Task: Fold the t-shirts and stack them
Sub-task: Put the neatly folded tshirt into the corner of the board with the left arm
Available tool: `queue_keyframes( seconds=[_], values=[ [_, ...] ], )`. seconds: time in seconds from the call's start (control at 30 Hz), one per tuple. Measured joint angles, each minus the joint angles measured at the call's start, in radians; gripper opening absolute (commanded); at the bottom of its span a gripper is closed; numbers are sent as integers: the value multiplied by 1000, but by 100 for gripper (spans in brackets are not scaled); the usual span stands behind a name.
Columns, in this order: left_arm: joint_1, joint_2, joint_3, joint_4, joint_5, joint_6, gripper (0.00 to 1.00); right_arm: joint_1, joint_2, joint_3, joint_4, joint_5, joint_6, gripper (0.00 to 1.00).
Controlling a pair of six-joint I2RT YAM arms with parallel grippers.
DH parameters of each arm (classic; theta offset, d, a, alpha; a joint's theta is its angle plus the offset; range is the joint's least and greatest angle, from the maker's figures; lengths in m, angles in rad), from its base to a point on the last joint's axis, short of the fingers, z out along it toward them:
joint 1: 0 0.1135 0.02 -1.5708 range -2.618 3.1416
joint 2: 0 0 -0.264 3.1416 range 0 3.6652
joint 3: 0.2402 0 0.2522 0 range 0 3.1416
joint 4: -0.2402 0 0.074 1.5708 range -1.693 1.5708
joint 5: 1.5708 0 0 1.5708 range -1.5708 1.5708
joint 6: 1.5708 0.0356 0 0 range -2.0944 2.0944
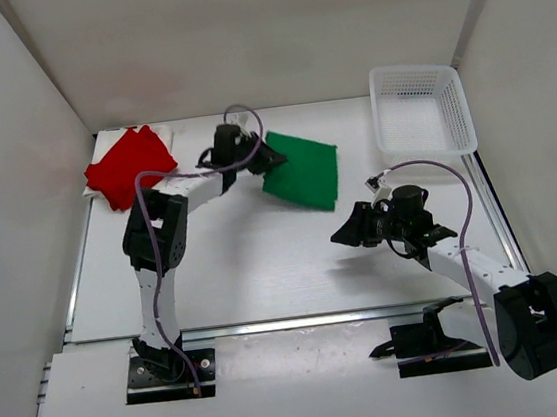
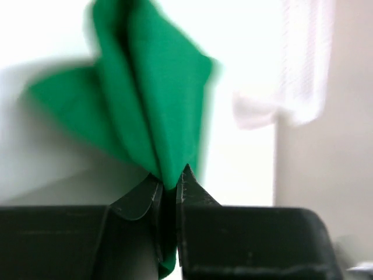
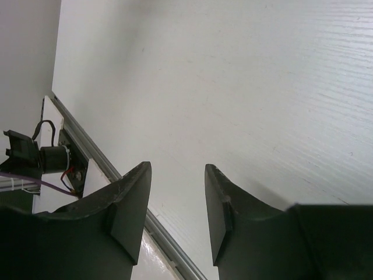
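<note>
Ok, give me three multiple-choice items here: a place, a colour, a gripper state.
1. Where is the red t-shirt? A far left corner; B middle; C near right edge.
2. Cloth colour in the left gripper? A red; B cream; C green.
3. The right gripper is: A shut on cloth; B open, empty; C out of view.
Answers: 1 A, the top view shows it at the back left. 2 C, it pinches the green t-shirt. 3 B, jaws apart over bare table.
</note>
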Motion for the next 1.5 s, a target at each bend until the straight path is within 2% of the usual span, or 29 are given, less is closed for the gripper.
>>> queue_keyframes(
  seconds=[0.17, 0.3, 0.33, 0.37, 0.4, 0.43, 0.47, 0.6, 0.7, 0.87, 0.93, 0.97, 1.0, 1.1, 1.17, 1.27, 1.37, 1.43, 1.5],
  values=[
    [150, -14, 253, -73, 31, 10, 0, -6, 37, 0, 14, -24, 5, 40],
    [371, -93, 246, -66, 40, 2, 0, -3, 56, 0, 15, -35, 6, 40],
    [443, -121, 209, -50, 40, -5, 9, -3, 57, 0, 15, -37, 6, 39],
    [507, -146, 167, -33, 38, -14, 27, -1, 57, 0, 15, -39, 6, 39],
    [568, -170, 117, -7, 36, -23, 41, 6, 58, 0, 16, -41, 6, 40],
    [636, -188, 66, 14, 30, -32, 89, 14, 58, 0, 17, -41, 6, 39],
    [704, -200, 8, 47, 23, -42, 99, 26, 58, 0, 16, -43, 5, 39],
    [905, -204, -223, 111, 13, -107, 99, 81, 58, 0, 13, -45, 5, 41],
    [945, -206, -348, 100, 9, -119, 99, 109, 52, -1, 13, -43, 6, 47],
    [911, -294, -484, 82, 11, -111, 99, 167, 24, -8, -3, -1, 6, 65],
    [901, -386, -560, 81, 10, -108, 99, 202, 13, -9, -14, 27, 6, 66],
    [898, -438, -597, 82, 10, -107, 99, 223, 8, -9, -17, 41, 6, 85],
    [891, -486, -631, 83, 6, -104, 99, 246, 3, -10, -22, 59, 10, 99],
    [854, -618, -705, 55, -21, -68, 99, 309, -10, -20, -39, 109, 6, 99],
    [756, -689, -727, 9, -65, -18, 98, 341, -15, -23, -66, 140, 5, 99],
    [478, -787, -737, -64, -142, 73, 99, 377, -26, -24, -114, 191, 4, 99],
    [215, -853, -744, -122, -161, 139, 98, 388, -63, -29, -156, 230, 1, 99],
    [132, -896, -782, -141, -145, 160, 99, 384, -102, -39, -171, 245, 0, 99],
    [117, -942, -844, -164, -129, 169, 99, 370, -138, -48, -185, 252, -3, 100]
  ],
)
